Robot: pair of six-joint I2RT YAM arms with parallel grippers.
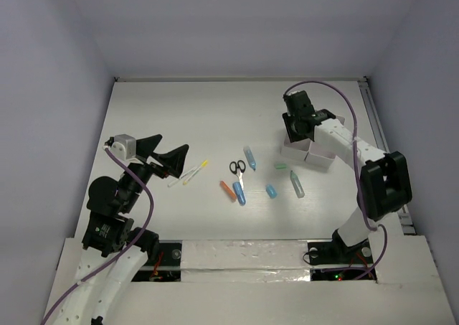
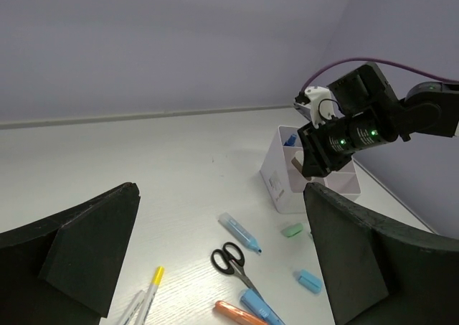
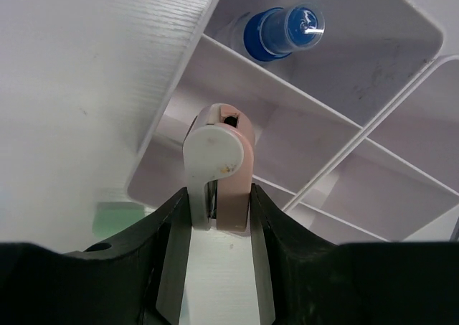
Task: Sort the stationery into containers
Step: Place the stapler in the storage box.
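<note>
My right gripper (image 1: 295,128) (image 3: 219,206) is shut on the pink-beige piece (image 3: 231,168) and holds it over a compartment of the white containers (image 1: 310,153) (image 3: 287,92). A blue-capped bottle (image 3: 282,29) stands in the neighbouring compartment. On the table lie black-handled scissors (image 1: 237,168) (image 2: 231,260), a blue marker (image 1: 249,155) (image 2: 239,232), an orange marker (image 1: 228,191), a blue tube (image 1: 239,194), a small blue piece (image 1: 271,191), a teal marker (image 1: 297,184), a mint eraser (image 1: 280,166) (image 2: 292,230) and two white pens, one yellow-tipped. My left gripper (image 1: 166,153) (image 2: 221,196) is open and empty, above the table left of the pens.
The white table (image 1: 179,117) is walled at the back and sides. The right arm's elbow (image 1: 384,181) hangs over the table's right side, with a purple cable looping above it.
</note>
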